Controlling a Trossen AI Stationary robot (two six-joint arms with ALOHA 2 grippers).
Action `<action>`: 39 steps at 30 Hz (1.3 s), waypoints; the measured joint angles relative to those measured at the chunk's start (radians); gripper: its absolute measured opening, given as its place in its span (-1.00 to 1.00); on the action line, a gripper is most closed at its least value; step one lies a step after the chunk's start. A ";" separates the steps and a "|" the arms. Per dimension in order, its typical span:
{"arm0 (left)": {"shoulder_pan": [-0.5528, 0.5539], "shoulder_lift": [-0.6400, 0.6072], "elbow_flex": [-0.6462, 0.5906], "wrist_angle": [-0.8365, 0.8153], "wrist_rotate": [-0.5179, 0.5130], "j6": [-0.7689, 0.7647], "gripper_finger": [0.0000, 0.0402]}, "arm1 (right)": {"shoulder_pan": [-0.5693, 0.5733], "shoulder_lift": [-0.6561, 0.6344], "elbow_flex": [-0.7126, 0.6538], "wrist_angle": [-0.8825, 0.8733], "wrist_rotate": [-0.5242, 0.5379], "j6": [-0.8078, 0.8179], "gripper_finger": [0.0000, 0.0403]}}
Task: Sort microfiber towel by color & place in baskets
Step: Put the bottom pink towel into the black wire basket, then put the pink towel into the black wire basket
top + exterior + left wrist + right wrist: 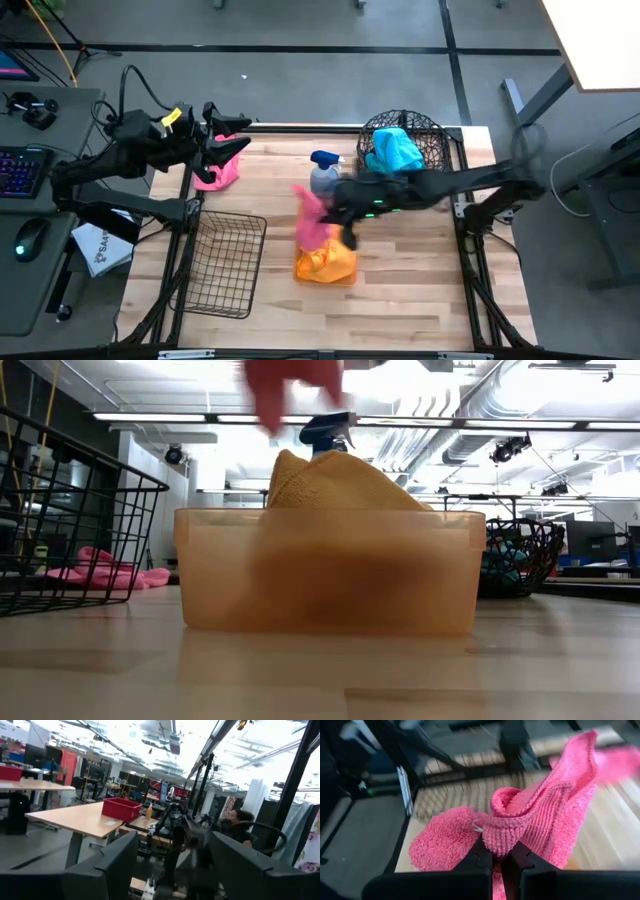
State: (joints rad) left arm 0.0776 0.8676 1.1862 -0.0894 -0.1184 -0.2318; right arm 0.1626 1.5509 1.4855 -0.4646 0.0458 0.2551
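My right gripper is shut on a pink towel, held over the translucent orange bin, which has an orange towel heaped inside. In the low view the pink towel shows blurred above the bin. A second pink towel lies crumpled on the table at the far left. My left gripper hovers open above that towel, holding nothing. A teal towel lies in the round wire basket at the far right. The rectangular black wire basket stands near left. My right gripper pinches a bunched fold of the pink towel between its two fingers, several layers together. The fingers reach in from the table's right, slanting down. The towel is lifted clear and hangs slack from the fingers, above the orange bin.
A blue-capped spray bottle stands just beyond the orange bin, close to my right arm. Bare wood lies to the right of the bin. A desk with a keyboard and mouse sits past the table's left edge.
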 joint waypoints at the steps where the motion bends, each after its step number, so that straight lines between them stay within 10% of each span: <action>1: 0.000 0.003 0.000 0.003 0.000 -0.002 0.17 | -0.009 0.045 0.007 0.074 -0.024 -0.030 -1.00; 11: 0.000 0.010 -0.001 0.010 0.000 -0.028 0.17 | -0.060 0.477 0.242 0.590 -0.250 -0.113 -1.00; 23: 0.000 0.010 -0.001 0.009 0.000 -0.028 0.17 | -0.056 0.796 0.587 0.502 -0.282 0.007 -0.86; 39: 0.000 0.010 -0.001 0.008 -0.002 -0.027 0.17 | -0.071 0.792 0.598 0.289 -0.264 -0.104 0.43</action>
State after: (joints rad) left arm 0.0776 0.8772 1.1847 -0.0811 -0.1200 -0.2592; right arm 0.0913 2.3432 2.0836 -0.1760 -0.2178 0.1509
